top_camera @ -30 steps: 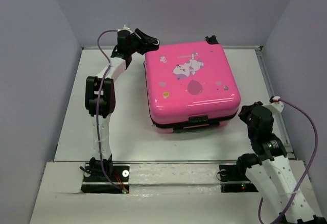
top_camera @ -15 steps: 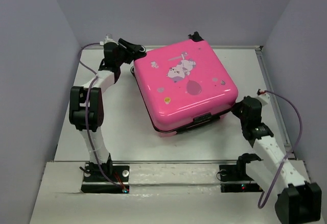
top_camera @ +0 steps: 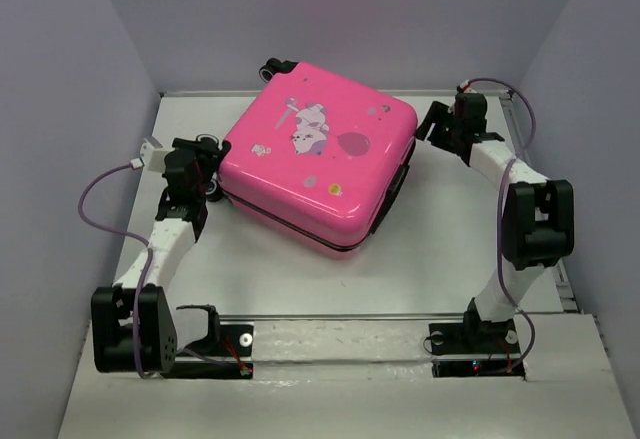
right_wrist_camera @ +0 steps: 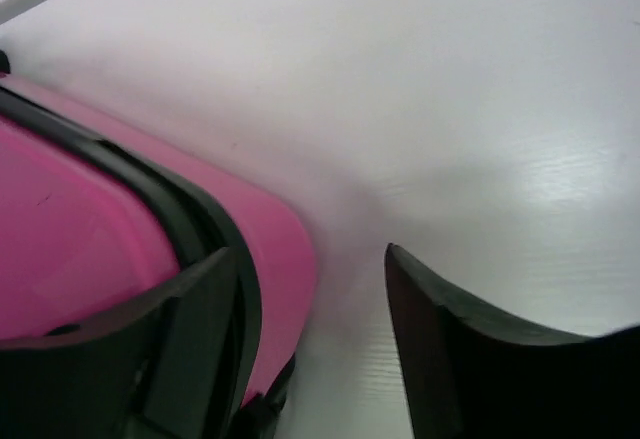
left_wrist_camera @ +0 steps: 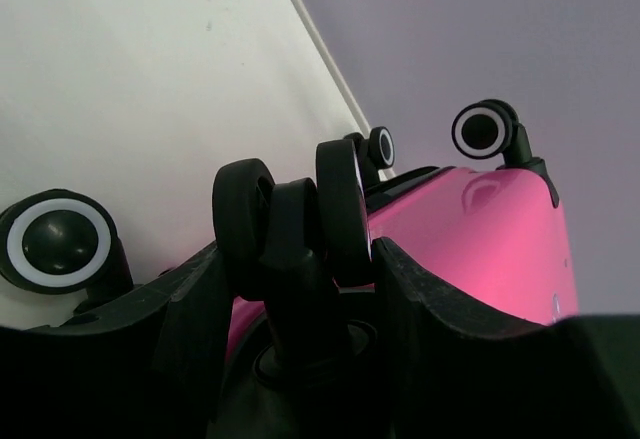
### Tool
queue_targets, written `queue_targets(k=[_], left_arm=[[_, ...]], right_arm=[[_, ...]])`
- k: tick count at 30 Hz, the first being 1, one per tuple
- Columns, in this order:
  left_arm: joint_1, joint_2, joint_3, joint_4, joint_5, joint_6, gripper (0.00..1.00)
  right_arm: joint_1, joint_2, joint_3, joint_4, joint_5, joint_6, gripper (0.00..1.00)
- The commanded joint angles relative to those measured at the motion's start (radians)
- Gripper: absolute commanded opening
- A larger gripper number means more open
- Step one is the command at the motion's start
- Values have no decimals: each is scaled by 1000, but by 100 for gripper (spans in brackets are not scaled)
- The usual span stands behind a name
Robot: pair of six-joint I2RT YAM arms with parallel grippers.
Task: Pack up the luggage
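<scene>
The luggage (top_camera: pixel 315 164), a hot-pink hard-shell case with a cartoon print, lies closed and turned at an angle on the white table (top_camera: pixel 430 249). My left gripper (top_camera: pixel 205 171) is at its left corner. In the left wrist view a black twin wheel (left_wrist_camera: pixel 290 219) sits between the fingers (left_wrist_camera: pixel 430 309), which press on both its sides. My right gripper (top_camera: pixel 428 129) stands open at the case's far right corner. In the right wrist view the pink shell (right_wrist_camera: pixel 80 249) and its black zipper trim reach just inside the left finger (right_wrist_camera: pixel 200 329).
A low rail (top_camera: pixel 200 92) runs along the table's back edge and another along the right side (top_camera: pixel 520 129). Grey walls close in the back and both sides. More black wheels (left_wrist_camera: pixel 58 242) (left_wrist_camera: pixel 485 129) stick out from the case. Both arm bases stand on the front ledge (top_camera: pixel 340 334).
The case has swung anticlockwise and slid left. My left arm came back toward the near left along with a wheel. My right arm went from the front right to the far right corner and opened.
</scene>
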Motion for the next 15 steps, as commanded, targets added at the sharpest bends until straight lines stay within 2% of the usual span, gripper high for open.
queue_targets(k=[1,5,6,7,9,10,11,12,13,14,15], left_arm=[[-116,-157,-8,46,296,125,6],[-115,-197,-9,1,298,146,6],[-115,-203,-14,3,301,146,6],[-115,-202,-17,3,302,148,6],[-113,-197,-15,4,305,149,6],[-113,-197,-15,4,304,151,6],[-112,-198,-17,4,302,151,6],[-112,-202,-17,4,293,153,6],[-110,-205,-15,3,287,157,6],[-110,-208,-14,-3,278,160,6],[-107,-214,-11,-14,266,166,6]], right_arm=[[109,-107,171,19,-426,36,87],[109,-261,132,-42,-375,-41,93],[109,-335,90,-51,-378,-59,93],[109,-379,58,-53,-419,-62,89],[133,-477,-20,-48,-454,-68,73],[229,-585,-116,-48,-412,-93,53],[300,-638,-164,-48,-374,-107,38],[451,-687,-213,-45,-332,-107,26],[526,-760,-312,-32,-274,-99,13],[596,-790,-359,7,-243,-92,10],[723,-817,-406,25,-205,-70,8]])
